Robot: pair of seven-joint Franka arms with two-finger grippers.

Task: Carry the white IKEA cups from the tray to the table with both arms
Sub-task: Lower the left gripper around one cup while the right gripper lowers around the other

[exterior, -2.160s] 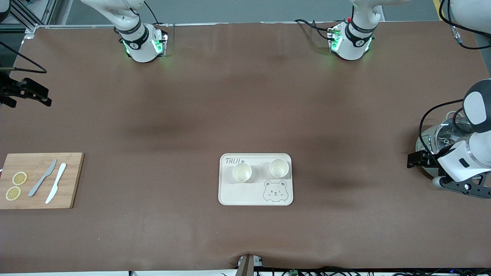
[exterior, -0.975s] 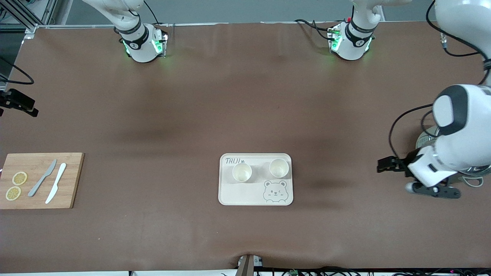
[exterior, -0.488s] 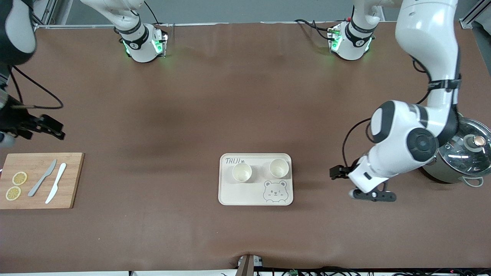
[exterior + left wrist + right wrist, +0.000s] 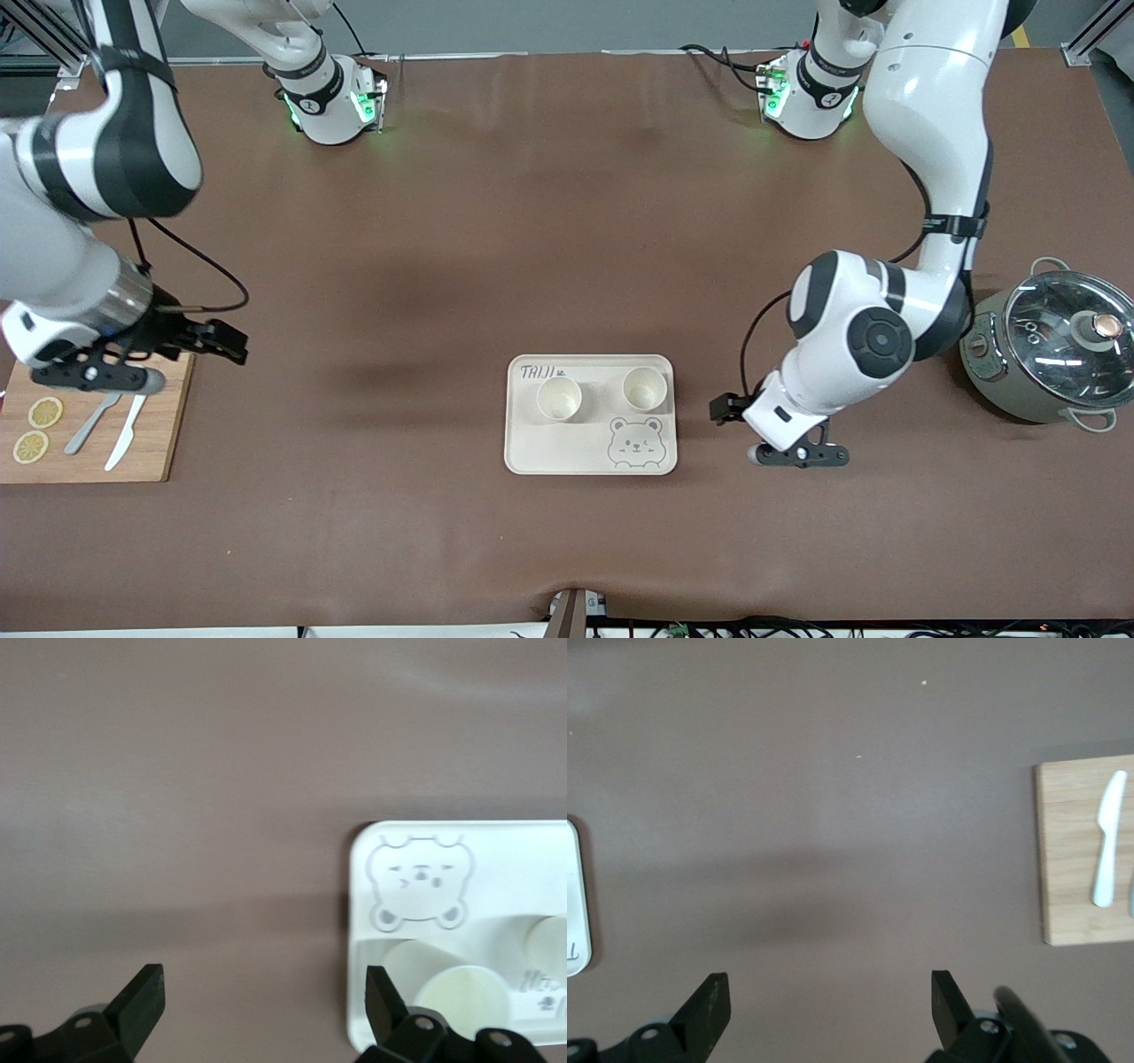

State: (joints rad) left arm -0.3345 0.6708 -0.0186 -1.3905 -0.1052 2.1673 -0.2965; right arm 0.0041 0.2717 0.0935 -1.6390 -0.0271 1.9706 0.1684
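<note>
Two white cups (image 4: 559, 399) (image 4: 644, 388) stand upright side by side on the cream bear tray (image 4: 589, 459) at mid-table. My left gripper (image 4: 719, 410) is open and empty, well above the table beside the tray, toward the left arm's end. Its wrist view shows the tray (image 4: 363, 930), the nearer cup (image 4: 465, 997) and the other cup (image 4: 549, 939), with the gripper (image 4: 263, 992) over bare table. My right gripper (image 4: 221, 341) is open and empty over the corner of the cutting board. In the right wrist view it (image 4: 830, 992) is over bare table, and the tray's edge (image 4: 574, 904) just shows.
A wooden cutting board (image 4: 159, 443) with two lemon slices (image 4: 45, 412), a grey knife and a white knife (image 4: 129, 434) lies at the right arm's end; it also shows in the right wrist view (image 4: 1072, 850). A grey pot with a glass lid (image 4: 1054, 350) stands at the left arm's end.
Both arms have swung in toward the middle. The left gripper moved from the pot to beside the tray. The right gripper came in over the cutting board's corner. The cups have not moved.
</note>
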